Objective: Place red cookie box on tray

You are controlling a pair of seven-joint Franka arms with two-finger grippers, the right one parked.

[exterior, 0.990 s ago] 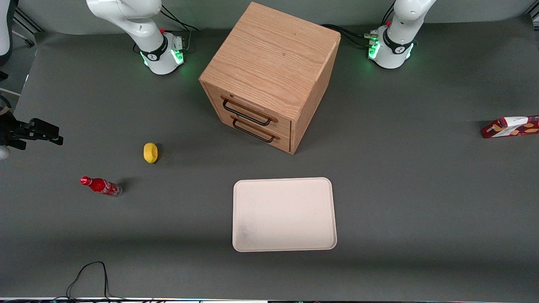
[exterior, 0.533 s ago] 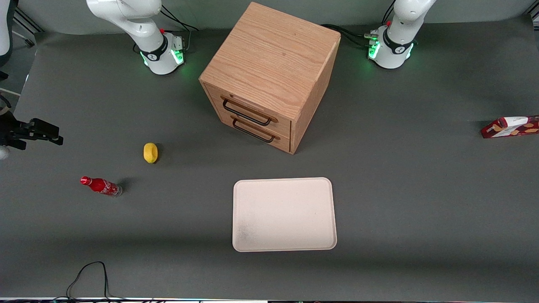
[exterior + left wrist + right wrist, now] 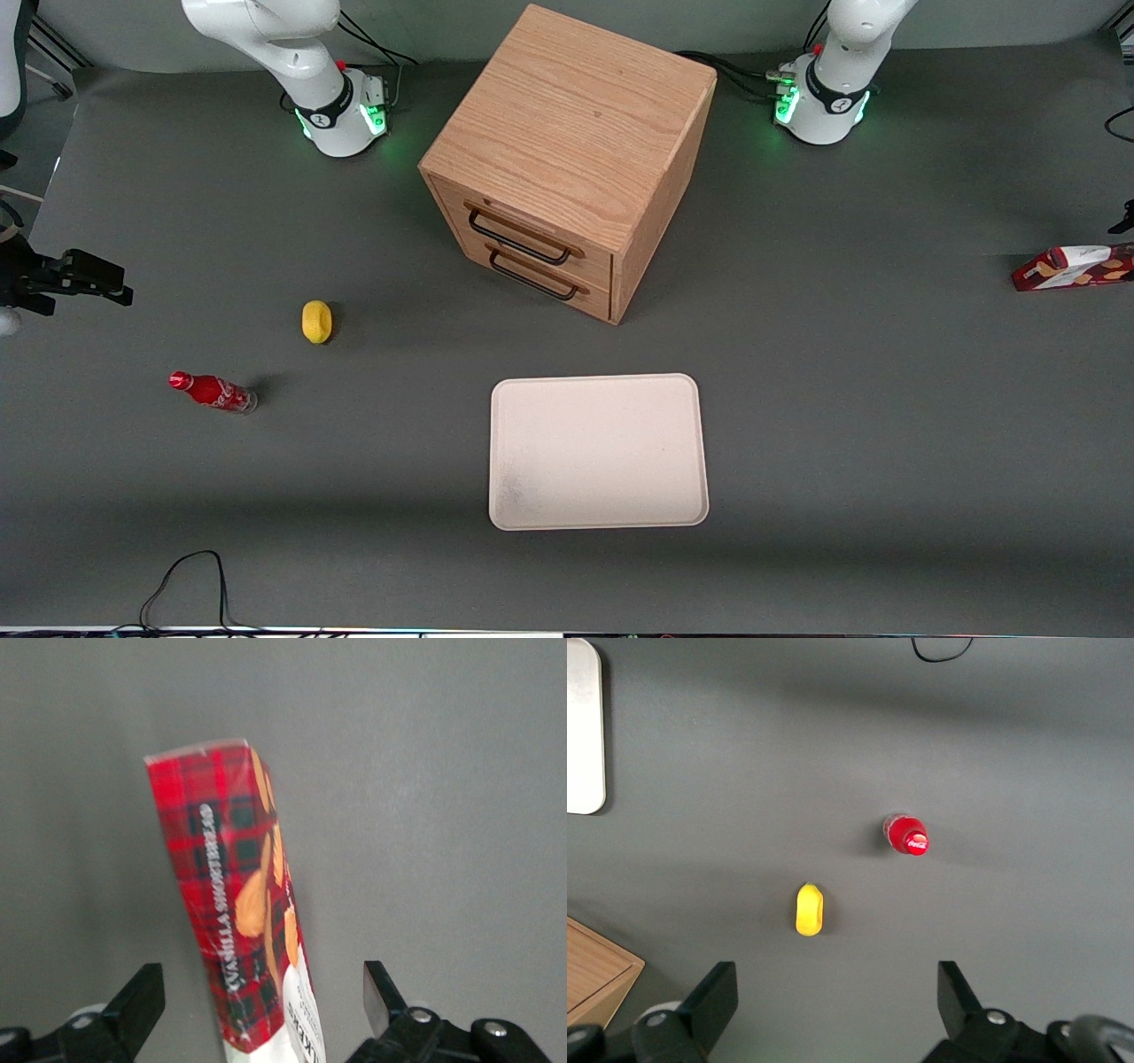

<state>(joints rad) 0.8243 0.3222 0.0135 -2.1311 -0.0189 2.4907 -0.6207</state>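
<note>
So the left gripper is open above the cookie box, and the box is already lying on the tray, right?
Not quite. The front view shows the red cookie box on the table toward the working arm's end, apart from the tray. The gripper is indeed open above the box.

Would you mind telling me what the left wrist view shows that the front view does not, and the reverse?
Only the left wrist view shows the end effector, open, hanging above the red cookie box with a finger on either side of it, apart from it. Of the two, only the front view shows the tray, wooden drawer cabinet, lemon and soda bottle. Both show the cookie box lying on the grey table.
</note>
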